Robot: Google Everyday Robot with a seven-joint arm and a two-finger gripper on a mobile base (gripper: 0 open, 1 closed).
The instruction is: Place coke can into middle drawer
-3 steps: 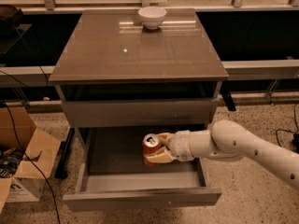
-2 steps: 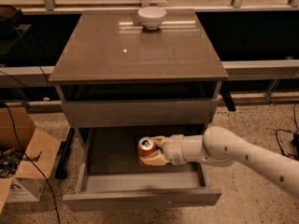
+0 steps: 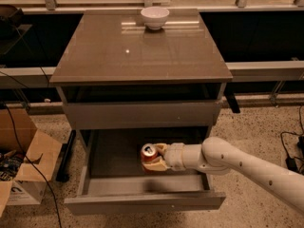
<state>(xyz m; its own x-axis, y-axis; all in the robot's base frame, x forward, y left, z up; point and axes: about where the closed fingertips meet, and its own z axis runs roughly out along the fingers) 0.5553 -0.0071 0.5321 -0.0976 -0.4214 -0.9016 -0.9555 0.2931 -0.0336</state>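
The coke can (image 3: 149, 156), red-orange with a silver top, is upright inside the pulled-out middle drawer (image 3: 142, 201), a shallow grey tray under the cabinet top. My gripper (image 3: 153, 158) reaches in from the right on a white arm and is shut on the can, with tan fingers (image 3: 159, 165) on either side of it. The can is low over the drawer floor, near the middle; I cannot tell whether it touches the floor.
A white bowl (image 3: 155, 17) stands at the back of the cabinet top (image 3: 137, 51). A closed flat grey drawer front (image 3: 142, 114) is above the open drawer. An open cardboard box (image 3: 21, 163) sits on the floor at the left. Cables lie at the right.
My gripper has carried the can a little to the left and lower inside the drawer. The arm has reached further in.
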